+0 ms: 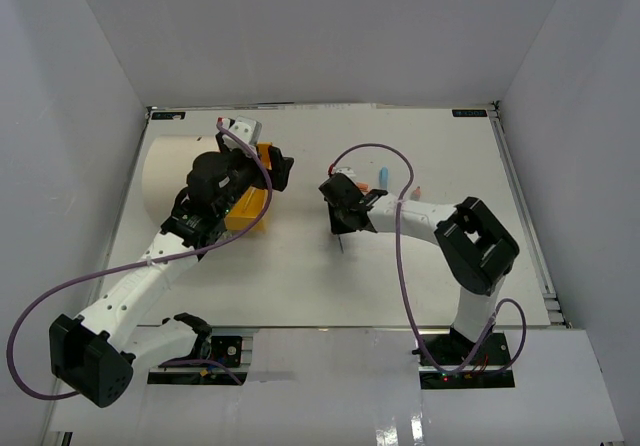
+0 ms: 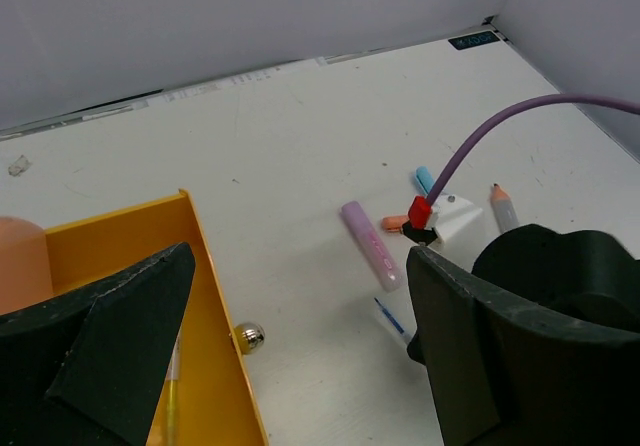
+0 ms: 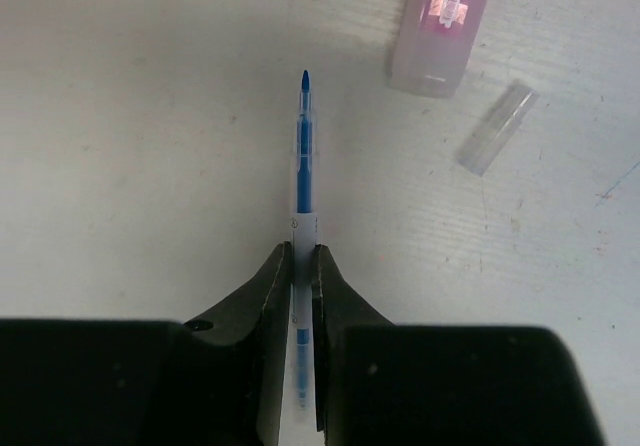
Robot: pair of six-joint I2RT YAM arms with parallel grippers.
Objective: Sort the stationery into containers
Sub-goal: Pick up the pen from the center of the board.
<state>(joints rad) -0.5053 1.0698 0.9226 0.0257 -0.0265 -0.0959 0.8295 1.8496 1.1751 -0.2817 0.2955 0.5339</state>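
Observation:
My right gripper (image 3: 303,261) is shut on a thin blue pen (image 3: 303,156), whose tip points away over the white table; from above the pen (image 1: 341,242) pokes out below that gripper (image 1: 340,224). A pink marker (image 3: 443,26) and a clear cap (image 3: 497,126) lie just beyond it. My left gripper (image 2: 300,266) stands open over the front wall of an orange drawer (image 2: 120,256) with a brass knob (image 2: 249,337). The drawer (image 1: 262,211) slides out of a cream drum (image 1: 170,171). A yellow pen (image 2: 172,396) lies inside the drawer.
A light blue marker (image 2: 424,178), an orange one (image 2: 393,223) and a grey pencil-like one (image 2: 503,206) lie on the table behind the right gripper. The purple cable (image 1: 400,256) loops over the right arm. White walls enclose the table on three sides.

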